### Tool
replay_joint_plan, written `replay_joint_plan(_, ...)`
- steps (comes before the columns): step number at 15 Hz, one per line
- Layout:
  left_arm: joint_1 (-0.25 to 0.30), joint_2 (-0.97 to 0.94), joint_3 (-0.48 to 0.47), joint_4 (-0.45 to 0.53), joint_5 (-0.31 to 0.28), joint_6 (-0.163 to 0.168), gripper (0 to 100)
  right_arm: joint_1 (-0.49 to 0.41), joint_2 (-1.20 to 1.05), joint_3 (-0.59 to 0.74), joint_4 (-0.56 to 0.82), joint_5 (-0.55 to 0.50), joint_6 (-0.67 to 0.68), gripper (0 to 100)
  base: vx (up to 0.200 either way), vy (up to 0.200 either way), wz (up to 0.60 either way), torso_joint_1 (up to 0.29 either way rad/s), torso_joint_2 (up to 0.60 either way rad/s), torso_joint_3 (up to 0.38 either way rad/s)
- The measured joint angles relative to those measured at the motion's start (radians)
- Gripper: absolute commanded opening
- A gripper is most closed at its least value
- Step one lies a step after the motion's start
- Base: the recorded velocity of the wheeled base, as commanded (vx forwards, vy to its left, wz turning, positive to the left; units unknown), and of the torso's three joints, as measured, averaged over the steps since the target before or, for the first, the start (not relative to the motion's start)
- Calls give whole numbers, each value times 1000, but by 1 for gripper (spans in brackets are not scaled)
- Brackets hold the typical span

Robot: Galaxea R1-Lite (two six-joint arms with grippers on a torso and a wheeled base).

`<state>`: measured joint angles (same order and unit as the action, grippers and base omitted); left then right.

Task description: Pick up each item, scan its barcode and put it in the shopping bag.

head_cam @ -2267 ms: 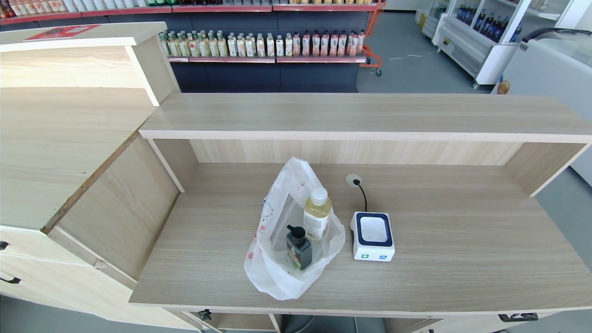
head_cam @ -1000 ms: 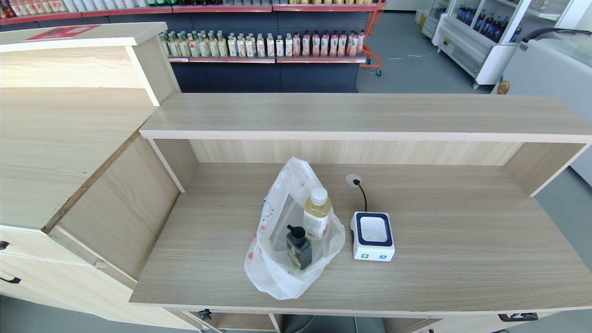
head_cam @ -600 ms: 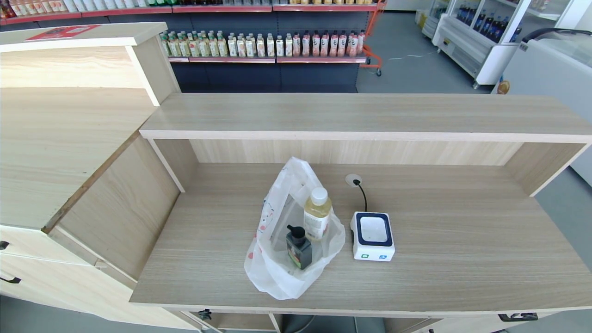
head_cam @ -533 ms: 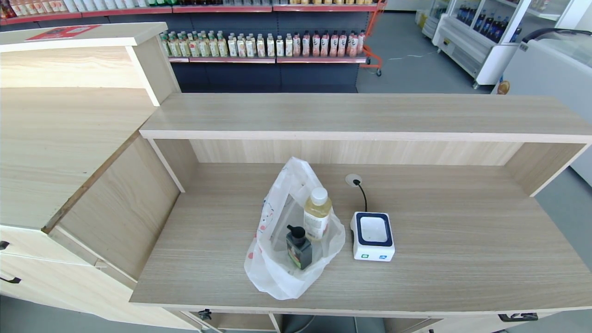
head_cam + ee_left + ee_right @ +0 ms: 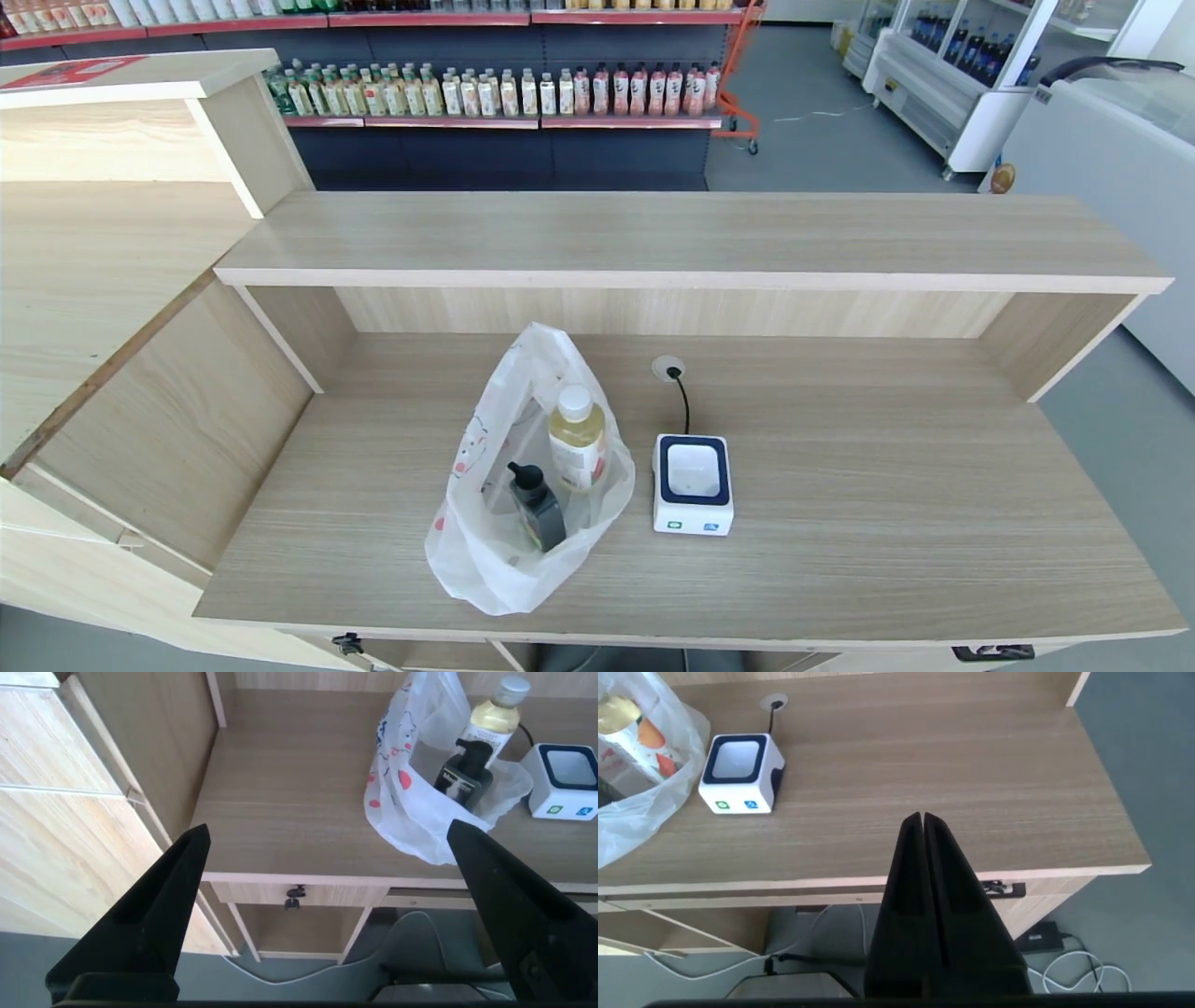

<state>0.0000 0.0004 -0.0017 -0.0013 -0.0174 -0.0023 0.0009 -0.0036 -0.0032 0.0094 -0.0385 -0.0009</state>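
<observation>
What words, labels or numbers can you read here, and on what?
Nothing reads clearly.
Label on yellow bottle: too small.
Label on dark pump bottle: too small.
Green and blue signs on scanner: blurred.
Print on shopping bag: red marks, no legible words.
Labels on shelf bottles: too small.

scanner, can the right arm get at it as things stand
Probably yes. The right gripper, fingers shut, sits near the front edge of the counter, and only bare wood lies between it and the scanner; the shopping bag stands on the far side.
</observation>
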Motion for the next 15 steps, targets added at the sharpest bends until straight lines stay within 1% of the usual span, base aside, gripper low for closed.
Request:
replay_joint_plan(5,0,0,0,0,0,0,100,1,0,0,0,0,1,0,0,0,0,0,0,0)
replay_joint_plan(9,0,0,0,0,-1,1,100,0,1,0,0,0,1,0,200,0,0,6,2,1)
replay_joint_plan(15,0,0,0,0,-1,0,100,0,2,0,0,0,2,0,0,0,0,0,0,0)
